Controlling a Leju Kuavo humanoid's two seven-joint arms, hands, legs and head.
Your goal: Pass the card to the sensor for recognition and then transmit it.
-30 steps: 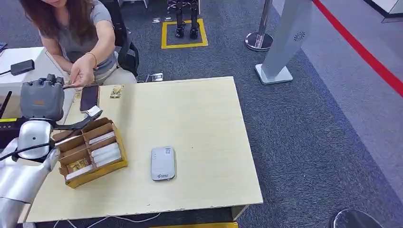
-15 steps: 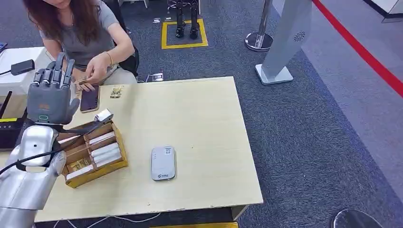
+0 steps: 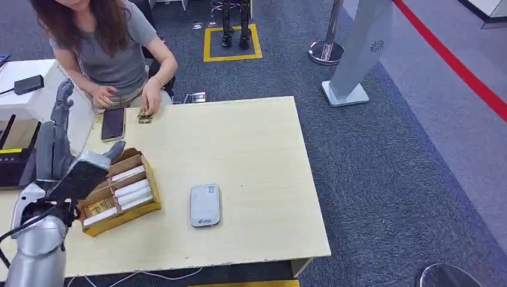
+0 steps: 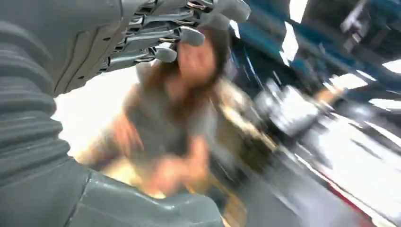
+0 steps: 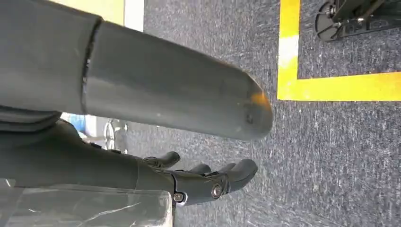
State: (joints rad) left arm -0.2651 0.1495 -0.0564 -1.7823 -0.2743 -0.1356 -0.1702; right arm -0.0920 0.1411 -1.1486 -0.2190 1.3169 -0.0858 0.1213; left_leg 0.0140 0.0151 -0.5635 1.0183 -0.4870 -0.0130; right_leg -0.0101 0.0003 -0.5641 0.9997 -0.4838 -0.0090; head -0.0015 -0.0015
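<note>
My left hand [image 3: 55,140] is raised over the table's left edge, edge-on to the head view, with its fingers stretched out and nothing in them. In the left wrist view its fingers [image 4: 182,35] are spread in front of a blurred person. A person [image 3: 107,48] sits at the table's far left corner, one hand resting on a yellowish card [image 3: 145,116] on the tabletop. The grey-white sensor [image 3: 205,205] lies flat near the table's front. My right hand [image 5: 203,182] hangs over the carpet, holding nothing.
A brown card box [image 3: 117,191] with several white and yellow cards stands just right of my left hand. A dark phone [image 3: 113,123] lies near the person. The wooden table [image 3: 239,149] is bare on its right half. A grey post base [image 3: 344,92] stands beyond the far right corner.
My left hand let go of the card, spread its fingers and turned edge-on while rising. The person drew the card away and now has a hand on the card on the table.
</note>
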